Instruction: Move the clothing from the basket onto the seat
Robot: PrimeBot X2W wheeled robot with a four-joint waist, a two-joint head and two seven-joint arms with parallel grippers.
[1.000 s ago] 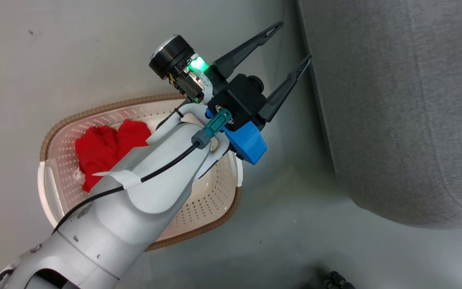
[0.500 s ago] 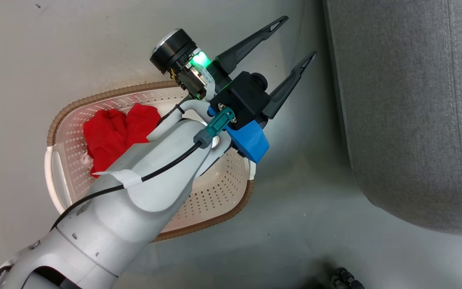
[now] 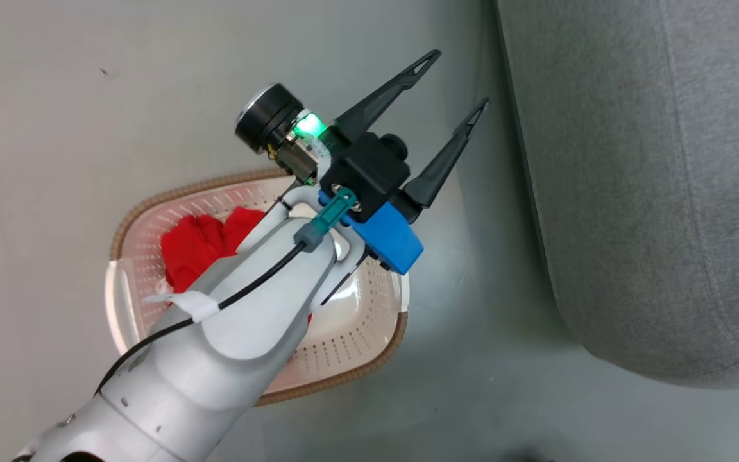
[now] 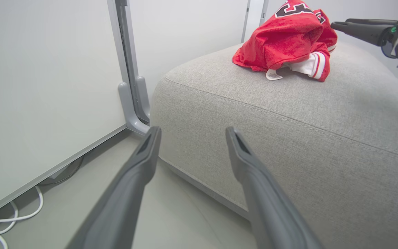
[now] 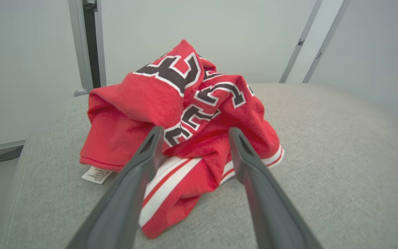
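A red jersey [image 5: 185, 103] with black-and-white lettering and white stripe trim lies crumpled on the light-grey seat [image 5: 340, 155]. My right gripper [image 5: 195, 129] is open just above it, both fingers in front of the heap. The left wrist view shows the same jersey [image 4: 285, 38] on the seat [image 4: 306, 131], with one of the right gripper's fingers [image 4: 358, 29] beside it. A second red garment [image 3: 199, 247] sits in the cream basket [image 3: 116, 301], partly hidden by my left forearm. My left gripper [image 3: 461, 78] hangs open and empty over the floor between the basket and the seat [image 3: 652, 192].
Grey floor [image 3: 472, 289] separates the basket from the seat's rounded edge. Beyond the seat's left side stand a white wall panel and a grey post [image 4: 130, 86]. A white cable [image 4: 12, 214] lies on the floor under the panel.
The head camera has shifted, so the basket now sits lower and further right in the picture. My left forearm covers more of the red garment. The left gripper stays open.
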